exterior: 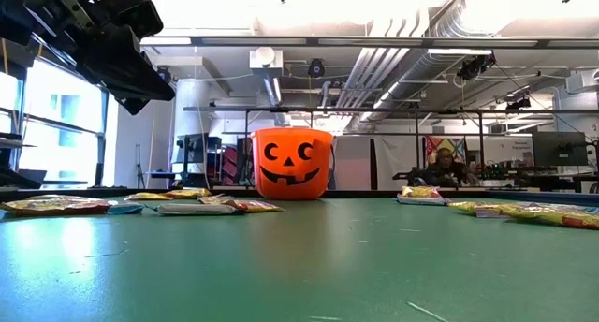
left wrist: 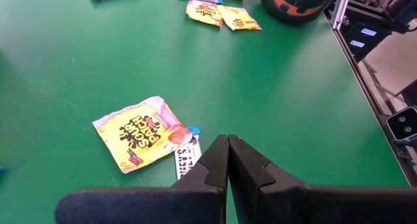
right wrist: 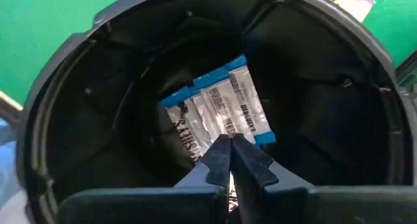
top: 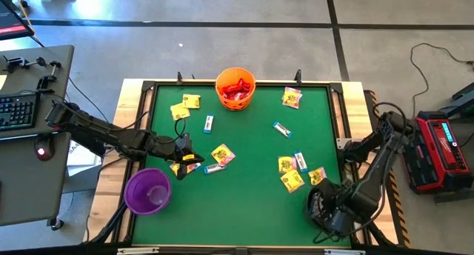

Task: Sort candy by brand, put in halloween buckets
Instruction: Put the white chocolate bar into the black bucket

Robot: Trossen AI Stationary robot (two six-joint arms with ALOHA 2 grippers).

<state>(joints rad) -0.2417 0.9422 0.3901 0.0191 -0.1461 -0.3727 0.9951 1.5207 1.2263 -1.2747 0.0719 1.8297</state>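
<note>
Yellow and white-blue candy packets lie flat about the green table. The orange bucket with a pumpkin face stands at the far edge with red packets inside. At the near left is the purple bucket. My left gripper hangs shut above a yellow packet and a white-blue packet, touching neither. My right gripper points down, shut, over the mouth of the black bucket at the near right. White-blue packets lie on that bucket's bottom.
More packets lie right of centre and near the far edge. A raised frame runs round the table. A desk with a keyboard stands to the left and a red device to the right.
</note>
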